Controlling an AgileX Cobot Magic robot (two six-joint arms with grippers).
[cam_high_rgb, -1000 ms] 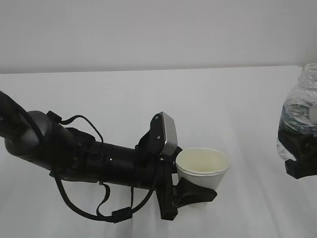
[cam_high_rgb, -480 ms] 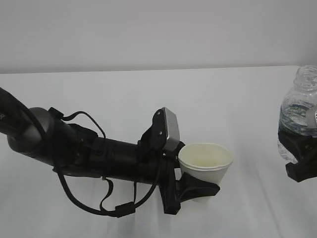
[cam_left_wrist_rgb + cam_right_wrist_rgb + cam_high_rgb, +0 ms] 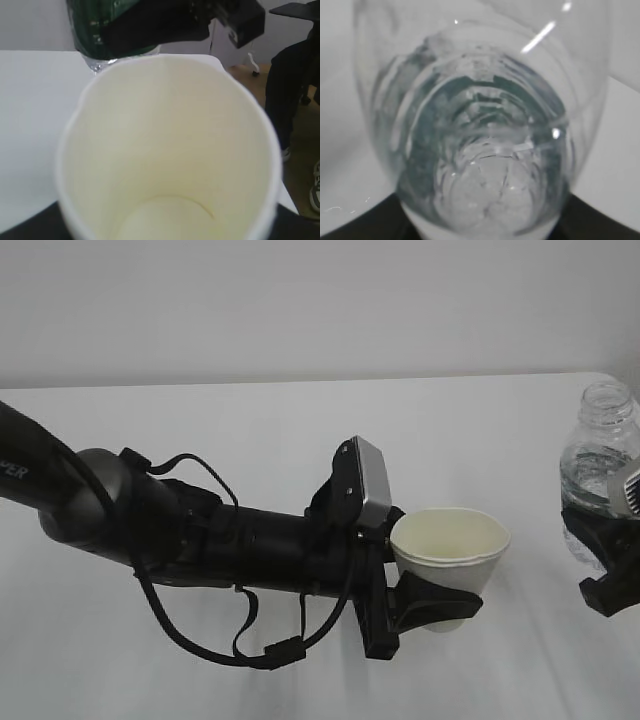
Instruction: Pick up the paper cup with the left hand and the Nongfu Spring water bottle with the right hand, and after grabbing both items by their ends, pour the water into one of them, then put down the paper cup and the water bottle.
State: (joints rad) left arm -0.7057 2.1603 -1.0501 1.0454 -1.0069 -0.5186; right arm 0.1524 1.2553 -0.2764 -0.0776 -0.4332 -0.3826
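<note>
The paper cup (image 3: 450, 545) is upright, and my left gripper (image 3: 440, 590) is shut on its lower wall, one black finger (image 3: 432, 602) wrapping the near side. In the left wrist view the cup (image 3: 165, 150) fills the frame, its cream inside holding no liquid. The Nongfu Spring water bottle (image 3: 600, 465) stands upright and capless at the right edge, with my right gripper (image 3: 608, 562) shut on its lower part. Water (image 3: 592, 480) shows inside it. The green label (image 3: 107, 27) appears just beyond the cup's rim. From above, the bottle (image 3: 480, 140) fills the right wrist view.
The white table (image 3: 250, 440) runs back to a grey wall. In the left wrist view the table's right edge drops to a brown floor, where dark legs and a shoe (image 3: 295, 100) stand. My left arm (image 3: 150, 520) with its cables lies low across the left half.
My left arm has carried the cup rightward and a little higher in the picture, closing the gap to the bottle. The bottle's top has shifted slightly left and down. Both grips are unchanged.
</note>
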